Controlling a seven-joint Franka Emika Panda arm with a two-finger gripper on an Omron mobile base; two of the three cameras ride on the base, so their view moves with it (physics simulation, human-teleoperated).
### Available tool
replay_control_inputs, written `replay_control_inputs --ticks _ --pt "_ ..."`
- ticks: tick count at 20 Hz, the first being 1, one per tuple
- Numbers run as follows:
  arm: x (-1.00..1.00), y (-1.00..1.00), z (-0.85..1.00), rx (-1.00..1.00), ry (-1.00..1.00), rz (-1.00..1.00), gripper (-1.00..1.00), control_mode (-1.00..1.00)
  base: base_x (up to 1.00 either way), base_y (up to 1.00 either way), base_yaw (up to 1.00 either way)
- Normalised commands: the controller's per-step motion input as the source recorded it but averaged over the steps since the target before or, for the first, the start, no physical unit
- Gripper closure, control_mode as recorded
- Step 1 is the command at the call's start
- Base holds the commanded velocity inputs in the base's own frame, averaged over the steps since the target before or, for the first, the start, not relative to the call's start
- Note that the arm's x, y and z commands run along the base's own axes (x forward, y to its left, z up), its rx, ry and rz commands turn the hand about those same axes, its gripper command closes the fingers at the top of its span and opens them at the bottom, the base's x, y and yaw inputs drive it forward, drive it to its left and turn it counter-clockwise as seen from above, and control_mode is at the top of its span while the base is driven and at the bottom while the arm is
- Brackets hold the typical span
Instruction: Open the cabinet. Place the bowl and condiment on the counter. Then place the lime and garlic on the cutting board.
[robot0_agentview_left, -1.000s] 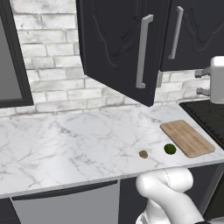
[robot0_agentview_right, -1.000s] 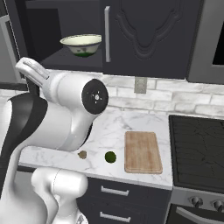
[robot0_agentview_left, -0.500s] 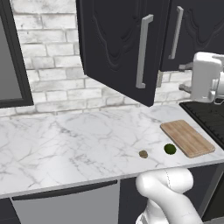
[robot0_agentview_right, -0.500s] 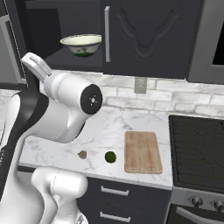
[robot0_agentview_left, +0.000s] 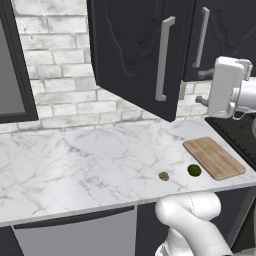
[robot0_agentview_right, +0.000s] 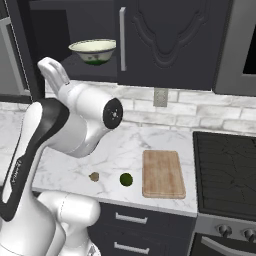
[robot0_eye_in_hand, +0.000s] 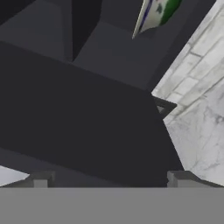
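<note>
Cabinet (robot0_agentview_left: 135, 55) door stands open. Bowl (robot0_agentview_right: 93, 51) rests on the shelf, ahead of the empty, wide-open hand (robot0_eye_in_hand: 109, 177)

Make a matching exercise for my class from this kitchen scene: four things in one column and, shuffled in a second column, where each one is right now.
Things:
1. bowl
2. lime
3. garlic
4. cutting board

Places:
A. on the counter, beside the stove
B. on the counter, between the garlic and the cutting board
C. on the shelf inside the open cabinet
D. on the counter, farthest from the stove

Pairs: 1-C, 2-B, 3-D, 4-A
</note>
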Motion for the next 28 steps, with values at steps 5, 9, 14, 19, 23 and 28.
replay_control_inputs --ticks 5,9,14,19,23,28 --pt "0.19 0.04 0.0 0.0 0.16 0.08 -1.0 -1.0 0.0 0.0 0.0" --pt "0.31 0.01 0.0 0.01 0.11 0.1 -1.0 -1.0 0.0 0.0 0.0" --pt "0.44 0.07 -0.14 0.02 0.04 0.1 -1.0 -1.0 0.0 0.0 0.0" --pt "0.4 0.18 -0.17 0.0 0.0 0.09 -1.0 -1.0 0.0 0.0 0.0" --pt "0.34 0.12 -0.1 0.0 0.0 0.08 -1.0 -1.0 0.0 0.0 0.0" --pt "0.22 0.15 -0.04 0.01 0.0 0.08 -1.0 -1.0 0.0 0.0 0.0"
